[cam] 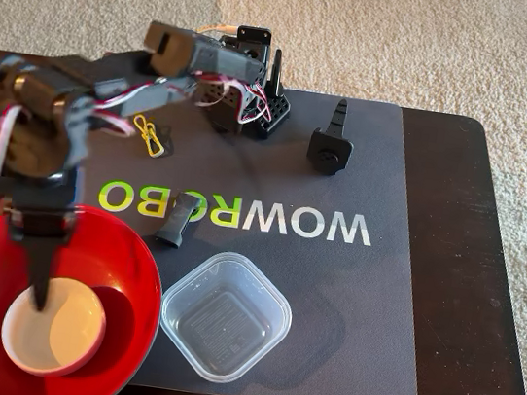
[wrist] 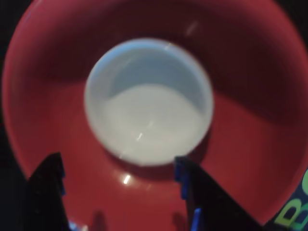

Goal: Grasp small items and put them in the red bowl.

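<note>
Dark wooden table [cam: 486, 288] w/ grey mat [cam: 357, 299] marked WOWROBO. Black robot arm [cam: 89, 114] w/ red & white wires reaches to the left in fixed view. Large glossy red round plastic bowl [cam: 136, 268] at front-left corner, small white round bowl [cam: 63, 331] sitting inside it. Gripper [wrist: 118, 166] hangs over the red bowl; jaws spread wide in wrist view, nothing between them, white bowl [wrist: 149, 110] just beyond the tips. Clear square plastic tub [cam: 225, 317] just right of red bowl. Black round-headed spiked part [cam: 331, 146] far side of mat. Short black bar [cam: 175, 223] near the lettering. Yellow clip [cam: 151, 136] beside the arm.
</note>
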Controlling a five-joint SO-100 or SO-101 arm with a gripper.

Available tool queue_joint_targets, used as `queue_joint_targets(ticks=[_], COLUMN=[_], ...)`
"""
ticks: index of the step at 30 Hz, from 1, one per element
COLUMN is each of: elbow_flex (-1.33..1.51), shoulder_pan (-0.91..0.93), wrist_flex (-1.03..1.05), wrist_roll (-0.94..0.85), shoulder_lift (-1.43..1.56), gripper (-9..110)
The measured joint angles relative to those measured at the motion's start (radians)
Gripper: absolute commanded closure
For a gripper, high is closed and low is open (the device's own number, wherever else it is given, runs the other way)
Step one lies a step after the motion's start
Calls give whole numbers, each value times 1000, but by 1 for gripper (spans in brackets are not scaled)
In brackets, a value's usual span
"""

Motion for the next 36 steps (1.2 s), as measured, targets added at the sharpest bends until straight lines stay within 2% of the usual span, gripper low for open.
queue_joint_targets(ticks=[4,8,13,16,19,29,31,34,36], elbow_flex=[215,557,1170,1457,1529,1499,1457,1430,1428], shoulder_pan=[-95,-183,-253,-282,-296,-353,-354,-354,-367], wrist_flex=[0,-15,-258,-383,-453,-581,-581,-581,-588], wrist_roll=[34,58,67,44,23,-14,-29,-55,-72], shoulder_lift=[196,453,864,1005,943,604,522,448,446], gripper=[72,72,72,72,72,74,81,101,101])
